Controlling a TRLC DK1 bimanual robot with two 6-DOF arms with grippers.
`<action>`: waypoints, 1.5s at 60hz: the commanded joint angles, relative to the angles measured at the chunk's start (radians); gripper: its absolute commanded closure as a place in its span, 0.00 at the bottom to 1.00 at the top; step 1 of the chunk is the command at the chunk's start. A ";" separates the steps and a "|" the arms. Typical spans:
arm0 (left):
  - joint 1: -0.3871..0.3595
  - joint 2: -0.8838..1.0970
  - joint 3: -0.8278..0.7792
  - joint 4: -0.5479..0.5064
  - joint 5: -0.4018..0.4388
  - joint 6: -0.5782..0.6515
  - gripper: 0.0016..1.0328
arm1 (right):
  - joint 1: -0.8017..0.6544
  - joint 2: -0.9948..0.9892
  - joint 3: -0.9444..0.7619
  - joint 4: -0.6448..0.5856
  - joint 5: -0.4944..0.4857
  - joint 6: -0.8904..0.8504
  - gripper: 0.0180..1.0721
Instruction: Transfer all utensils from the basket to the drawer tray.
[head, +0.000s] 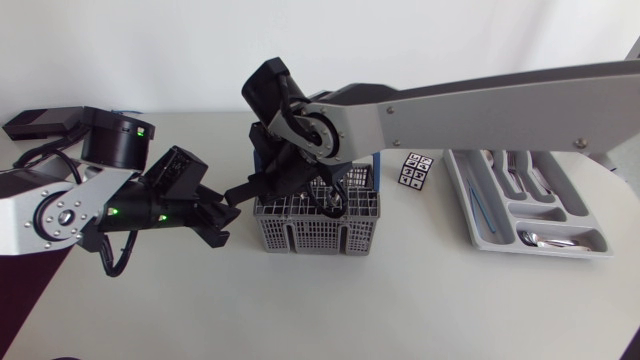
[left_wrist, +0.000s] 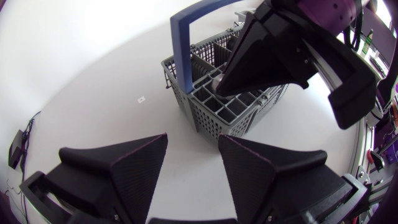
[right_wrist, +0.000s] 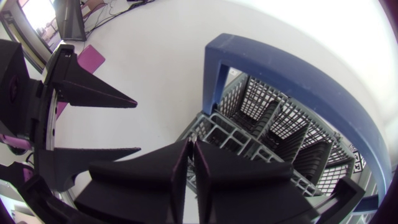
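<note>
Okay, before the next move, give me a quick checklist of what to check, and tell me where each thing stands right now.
1. Right gripper down inside the basket: no, it is above the compartments.
2. Something held in it: cannot tell. The fingers are almost together and nothing shows between them.
3. Blue handle clear of the way up: cannot tell. It arches close by the right gripper.
4. Left gripper out of the way: ok, it is open, beside the basket and not touching it.
5. Room in the tray: ok, utensils lie in some compartments and others look bare.
</note>
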 joint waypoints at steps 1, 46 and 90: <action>-0.010 0.021 -0.025 0.007 0.010 0.009 0.43 | -0.002 -0.015 -0.048 -0.002 0.015 -0.003 0.95; -0.027 0.021 -0.026 0.007 0.009 -0.007 0.43 | -0.057 -0.193 -0.127 0.041 -0.133 -0.006 0.95; -0.036 0.025 -0.028 0.005 0.009 -0.004 0.43 | -0.118 -0.150 -0.048 -0.065 -0.342 -0.062 0.95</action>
